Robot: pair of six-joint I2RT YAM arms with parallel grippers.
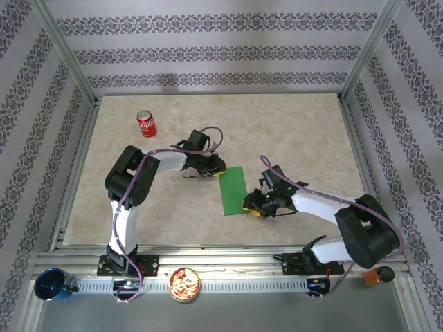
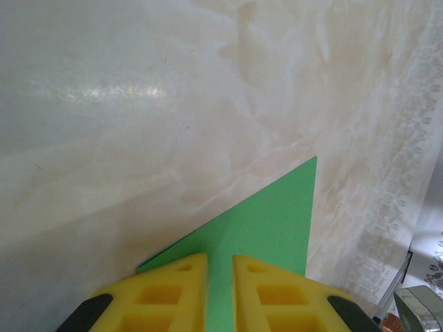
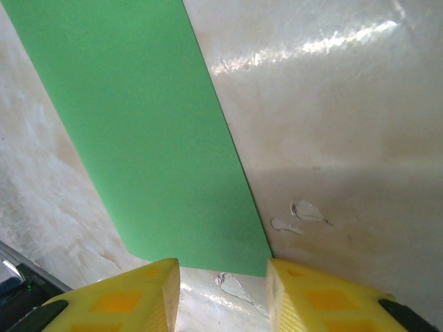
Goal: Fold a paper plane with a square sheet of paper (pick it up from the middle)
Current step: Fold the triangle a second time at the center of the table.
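Note:
The square sheet of paper [image 1: 233,190] lies flat on the marble table as a narrow bright green rectangle. It reads as a folded sheet. My left gripper [image 1: 218,168] rests on its far left corner. The yellow fingers are almost together, and the paper [image 2: 277,221] lies under them, not pinched between them [image 2: 220,257]. My right gripper [image 1: 252,206] is low at the near right corner. It stands open [image 3: 223,266], with bare table between the fingers and the paper's near edge [image 3: 145,138] just ahead of the tips.
A red soda can [image 1: 146,123] stands upright at the far left of the table. On the front rail sit a blue cup [image 1: 52,285], a bowl of snacks [image 1: 185,283] and an orange object [image 1: 377,275]. Patterned walls enclose the table.

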